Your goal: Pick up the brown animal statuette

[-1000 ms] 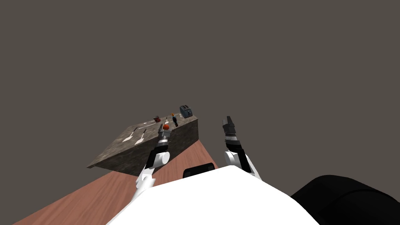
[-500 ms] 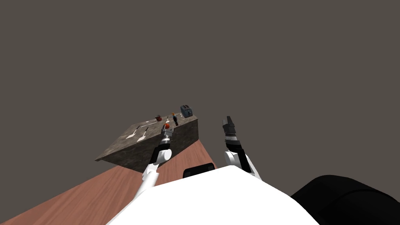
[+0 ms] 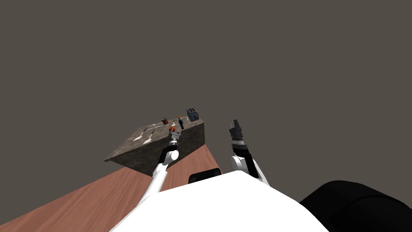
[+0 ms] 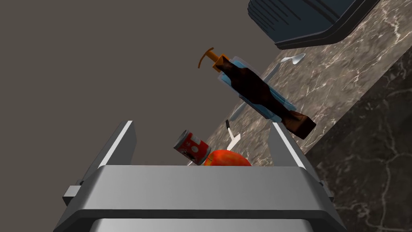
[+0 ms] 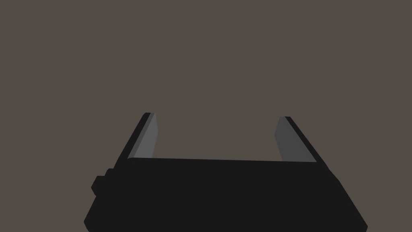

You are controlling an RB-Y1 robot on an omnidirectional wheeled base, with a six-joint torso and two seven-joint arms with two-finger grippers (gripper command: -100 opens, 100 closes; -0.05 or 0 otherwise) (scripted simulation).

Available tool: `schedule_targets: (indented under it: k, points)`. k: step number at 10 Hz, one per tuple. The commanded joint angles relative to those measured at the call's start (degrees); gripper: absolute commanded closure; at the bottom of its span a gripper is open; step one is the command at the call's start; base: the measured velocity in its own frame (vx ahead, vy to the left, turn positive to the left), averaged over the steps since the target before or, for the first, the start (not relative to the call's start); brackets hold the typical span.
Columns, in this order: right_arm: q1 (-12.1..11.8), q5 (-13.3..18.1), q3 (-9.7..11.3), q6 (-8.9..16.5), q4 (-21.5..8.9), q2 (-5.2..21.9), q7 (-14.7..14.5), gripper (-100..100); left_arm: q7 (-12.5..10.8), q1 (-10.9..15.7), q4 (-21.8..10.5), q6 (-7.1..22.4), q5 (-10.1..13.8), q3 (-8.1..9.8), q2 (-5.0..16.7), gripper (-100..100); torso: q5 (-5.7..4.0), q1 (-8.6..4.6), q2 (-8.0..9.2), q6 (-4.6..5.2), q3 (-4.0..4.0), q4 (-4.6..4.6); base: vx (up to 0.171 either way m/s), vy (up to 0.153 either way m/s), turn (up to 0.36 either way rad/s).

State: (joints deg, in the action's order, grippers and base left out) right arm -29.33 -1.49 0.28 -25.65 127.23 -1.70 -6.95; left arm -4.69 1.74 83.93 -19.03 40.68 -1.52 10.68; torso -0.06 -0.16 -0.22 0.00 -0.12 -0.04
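Merely a speck in head view, brown statuette (image 3: 180, 123) sits past released L end effector (image 4: 201, 124); R end effector (image 5: 217, 116) released.

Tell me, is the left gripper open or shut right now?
Open. In the left wrist view the left gripper has its fingers spread wide with nothing gripped; the brown statuette stands beyond them.

Dark brown statuette (image 4: 261, 94), veined grey-brown counter (image 4: 342, 80), red-and-white can (image 4: 192, 147), perhaps blue-grey toaster (image 4: 305, 20).
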Motion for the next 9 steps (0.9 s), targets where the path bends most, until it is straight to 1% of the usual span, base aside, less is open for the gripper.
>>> schedule_targets:
  k: [1,2,3,4,5,7,8,9]
  points:
    - [0.0,0.0,0.0,0.0,0.0,0.0,0.0,0,0.39,0.48,-1.02,0.0,1.94,-0.22,-0.32,-100,0.0,0.0,0.0,0.0,0.0,0.0,0.022,-0.03,0.031]
    - [0.0,0.0,0.0,0.0,0.0,0.0,0.0,0,0.79,1.89,-3.0,0.08,4.12,-0.35,-0.48,-100,0.0,0.02,-0.01,0.0,-0.01,0.0,0.024,-0.02,0.053]
    - [0.0,0.0,0.0,0.0,0.0,0.0,0.0,0,1.21,3.27,-4.92,0.09,5.82,-0.44,-0.69,-100,0.01,0.06,-0.03,0.0,-0.02,-0.01,0.049,-0.019,0.085]
    - [0.0,0.0,0.0,0.0,0.0,0.0,0.0,0,1.21,3.27,-4.92,0.09,6.44,-0.44,-0.69,-100,0.01,0.06,-0.11,0.0,-0.06,-0.02,0.039,-0.017,0.022]
    - [0.0,0.0,0.0,0.0,0.0,0.0,0.0,0,1.63,4.6,-6.75,0.05,8.59,-0.47,-0.97,-100,0.01,0.08,-0.09,0.01,-0.05,-0.02,0.037,-0.005,0.044]
    - [0.0,0.0,0.0,0.0,0.0,0.0,0.0,0,2.49,7.09,-10.17,-0.17,12.07,-0.4,-1.8,-100,0.02,0.12,-0.16,0.0,-0.09,-0.03,0.072,-0.005,0.075]
    - [-0.01,0.0,0.0,0.0,0.0,0.01,0.0,0,2.49,7.09,-10.17,-0.17,12.6,-0.4,-1.8,-100,0.03,0.13,-0.24,0.0,-0.14,-0.05,0.072,0.006,0.013]
    - [0.0,0.0,0.0,0.0,0.0,0.01,0.0,0,2.91,8.25,-11.74,-0.34,14.46,-0.3,-2.35,-100,0.03,0.16,-0.21,0.0,-0.13,-0.05,0.084,0.003,0.04]
